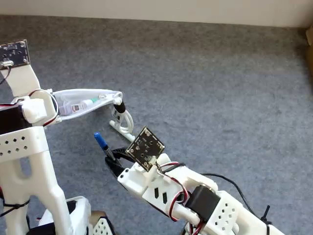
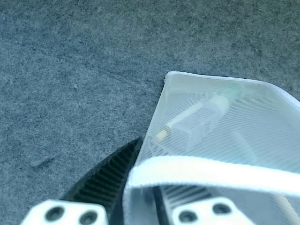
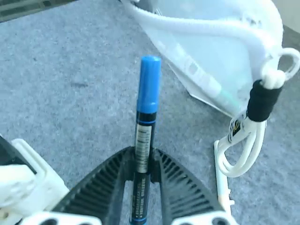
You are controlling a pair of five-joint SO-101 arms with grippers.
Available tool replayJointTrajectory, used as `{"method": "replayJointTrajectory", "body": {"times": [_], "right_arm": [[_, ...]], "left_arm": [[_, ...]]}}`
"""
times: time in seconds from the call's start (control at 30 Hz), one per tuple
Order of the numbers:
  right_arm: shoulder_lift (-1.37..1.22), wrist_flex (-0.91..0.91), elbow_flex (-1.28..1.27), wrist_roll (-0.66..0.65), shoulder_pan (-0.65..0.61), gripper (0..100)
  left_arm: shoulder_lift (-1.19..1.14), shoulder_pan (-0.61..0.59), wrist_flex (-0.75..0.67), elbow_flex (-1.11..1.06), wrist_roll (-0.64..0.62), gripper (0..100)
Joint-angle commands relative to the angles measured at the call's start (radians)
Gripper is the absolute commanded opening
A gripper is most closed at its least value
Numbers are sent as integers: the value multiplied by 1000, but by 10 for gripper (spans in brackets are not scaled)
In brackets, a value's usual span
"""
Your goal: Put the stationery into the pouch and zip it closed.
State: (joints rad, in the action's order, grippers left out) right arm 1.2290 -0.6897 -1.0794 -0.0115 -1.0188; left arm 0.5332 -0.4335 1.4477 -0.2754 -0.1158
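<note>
A translucent white mesh pouch (image 1: 85,104) hangs above the grey carpet at the left, with a white pen-like item inside it (image 2: 197,115). My left gripper (image 2: 140,187) is shut on the pouch's white zip edge (image 2: 211,171). A blue-capped marker (image 1: 102,144) is clamped in my right gripper (image 3: 143,164), its cap (image 3: 149,84) pointing toward the pouch (image 3: 211,61). The pouch's mouth (image 3: 197,26) stands open. A black zip pull with a white cord loop (image 3: 253,126) dangles from the pouch's end near the marker.
Grey carpet (image 1: 220,83) covers the whole surface, with free room to the right and at the back. A pale wall edge (image 1: 195,10) runs along the far side. The left arm's white frame (image 1: 24,147) stands at the near left.
</note>
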Motion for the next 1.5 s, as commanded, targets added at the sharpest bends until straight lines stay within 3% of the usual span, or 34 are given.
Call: {"method": "replayJointTrajectory", "body": {"times": [0.0, 0.57, 0.97, 1.23, 1.47], "right_arm": [[28, 79, 10, 11, 13, 5], [24, 343, 19, 3, 8, 5], [22, 667, 19, 2, 13, 5], [21, 863, 19, -193, 13, 5], [-47, 1043, 19, -252, 42, 5]], "left_arm": [[-12, -7, -20, -5, -8, 6], [-12, -7, -18, -5, -8, 6], [-12, -5, -20, -5, -8, 6], [-12, 5, -20, -5, -8, 6], [-12, 5, -20, -5, -8, 6]]}}
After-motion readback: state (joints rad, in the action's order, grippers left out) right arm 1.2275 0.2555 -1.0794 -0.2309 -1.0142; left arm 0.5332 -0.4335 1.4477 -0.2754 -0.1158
